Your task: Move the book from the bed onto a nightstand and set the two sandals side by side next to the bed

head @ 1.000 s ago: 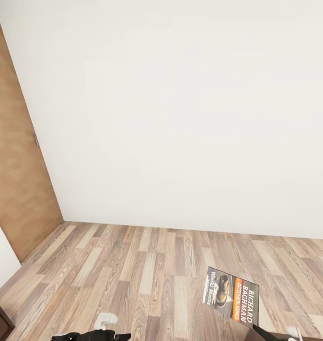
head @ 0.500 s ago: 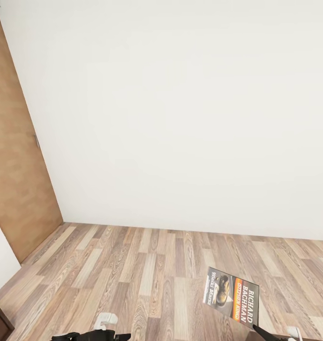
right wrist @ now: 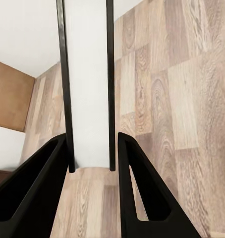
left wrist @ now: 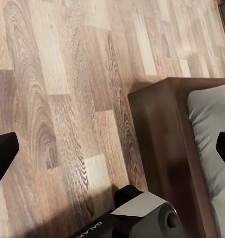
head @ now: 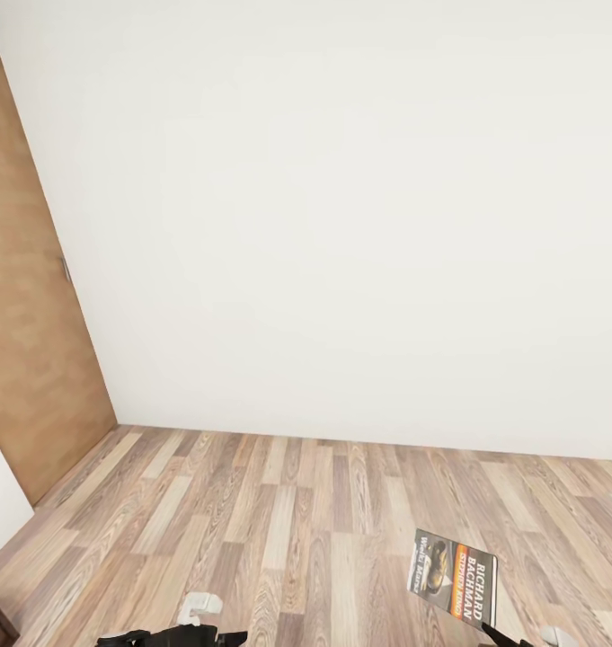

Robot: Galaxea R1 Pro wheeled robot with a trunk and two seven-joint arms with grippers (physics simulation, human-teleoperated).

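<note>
Book carried in the right gripper over the bedroom floor

The right gripper (right wrist: 92, 163) pinches the book (head: 453, 572) by its edge between both fingers; in the head view it hangs upright above the wood-plank floor (head: 279, 521), well short of the white wall (head: 341, 225). A brown door (head: 27, 359) stands at the left. The left gripper (left wrist: 112, 153) is spread wide over the floor beside the bed (left wrist: 167, 148), whose dark frame corner and pale mattress show.

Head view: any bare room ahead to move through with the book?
Yes: bare wood floor runs between the wooden door and white wall. The right gripper grips the book; the bed frame crowds the left gripper.
</note>
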